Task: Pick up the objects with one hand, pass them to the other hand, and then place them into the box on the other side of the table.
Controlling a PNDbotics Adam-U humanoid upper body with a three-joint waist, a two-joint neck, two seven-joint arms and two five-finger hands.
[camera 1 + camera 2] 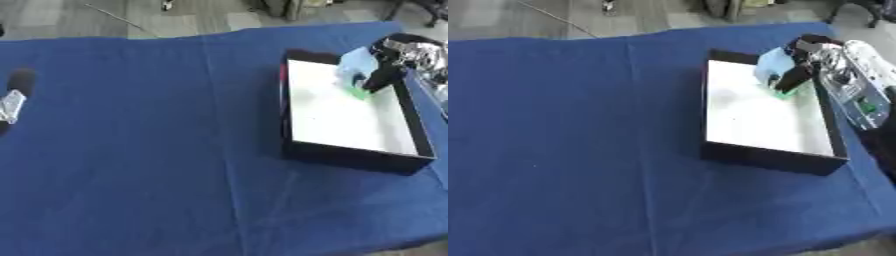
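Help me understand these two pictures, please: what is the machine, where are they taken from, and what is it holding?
Both pictures come from one stereo camera in a humanoid robot's head, looking down at its work; they show the same moment. A table under a blue cloth carries a black box with a white floor. The robot's right hand, black and silver, reaches over the box's far corner with its fingers curled round a pale blue object with a bit of green beneath. The left hand shows only partly at the left edge, so its fingers cannot be judged.
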